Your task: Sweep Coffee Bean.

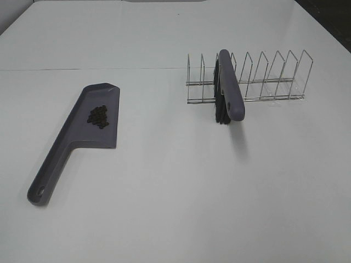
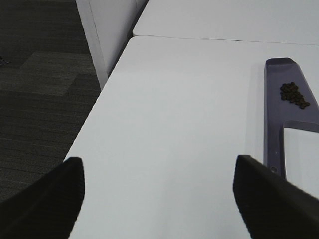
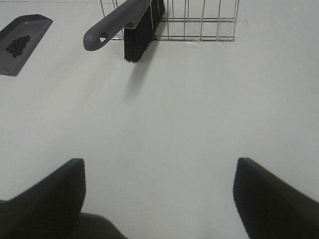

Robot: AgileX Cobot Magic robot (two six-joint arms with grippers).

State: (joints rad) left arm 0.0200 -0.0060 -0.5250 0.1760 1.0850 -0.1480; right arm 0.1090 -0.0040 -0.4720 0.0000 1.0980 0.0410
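Here we stand at what looks like the close of the job. Nearest us, both of our grippers hang over bare table with nothing between the fingers: the left gripper has its jaws spread wide and empty at the near left edge of the white table, and the right gripper is just as wide and empty on the near right. Farther in on the left lies the grey dustpan, handle toward us, and the coffee bean cluster sits gathered on its flat tray. Farther still, on the right, the brush rests tilted in the wire rack, bristles down and handle toward us. We see no stray beans on the table. We judge the sweeping done; any next move calls only for keeping clear of the pan.
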